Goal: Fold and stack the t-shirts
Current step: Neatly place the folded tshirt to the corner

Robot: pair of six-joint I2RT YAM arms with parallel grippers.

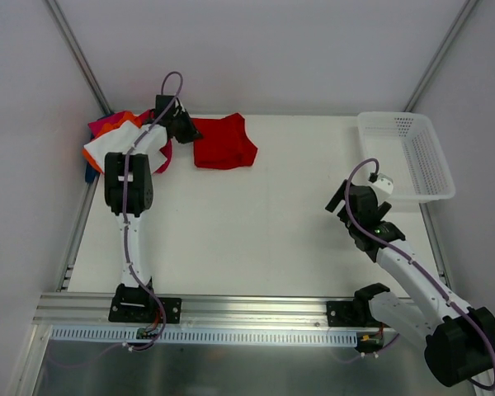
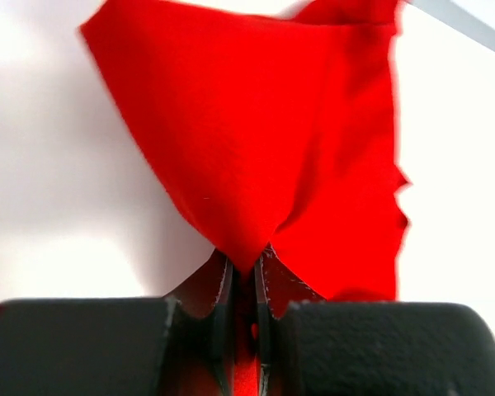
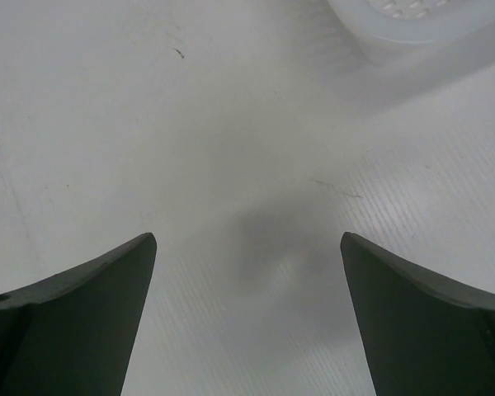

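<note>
Two fingers of the left gripper (image 2: 243, 266) are clenched on a corner of the red t-shirt (image 2: 264, 140); the cloth fans out from between them over the white table (image 2: 49, 206); from above, the shirt lies rumpled at the table's far edge, just right of that gripper; the folded shirts (image 1: 130, 136), white on top with orange and magenta showing, sit in the far left corner, below the left arm; the right gripper (image 3: 247, 239) is spread wide over bare tabletop, grasping nothing, near the mesh basket (image 1: 429, 165).
</note>
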